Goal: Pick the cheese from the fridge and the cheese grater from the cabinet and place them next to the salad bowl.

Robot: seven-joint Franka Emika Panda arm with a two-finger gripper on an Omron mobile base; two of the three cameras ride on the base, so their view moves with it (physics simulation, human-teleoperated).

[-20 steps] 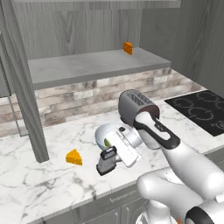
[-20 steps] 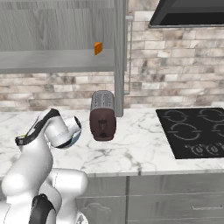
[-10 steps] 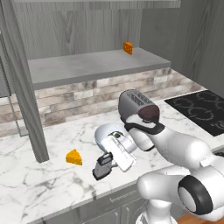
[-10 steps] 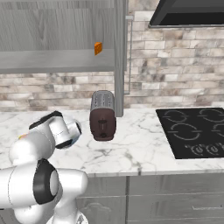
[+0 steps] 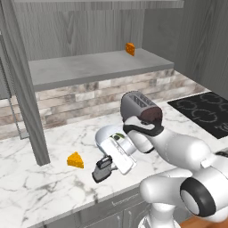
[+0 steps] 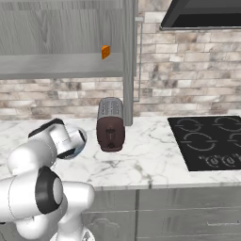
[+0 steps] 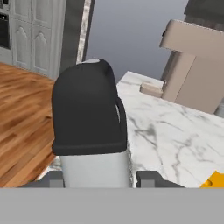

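Gripper (image 5: 103,168) low in the middle of the left base view, pinching the cheese grater (image 7: 92,127) between its tips. Cheese (image 5: 75,160) lying on the counter (image 5: 31,187) just left of it. Salad bowl (image 5: 107,133) close behind, beside the toaster (image 5: 140,109).

Cheese grater (image 7: 89,131) sits between the fingertips (image 7: 151,178), black end toward the camera, silver body below it, one dark tip on each side. White marble counter (image 7: 175,135) runs right; yellow-orange cheese (image 7: 214,179) at lower right edge. Wood floor (image 7: 22,118) left.
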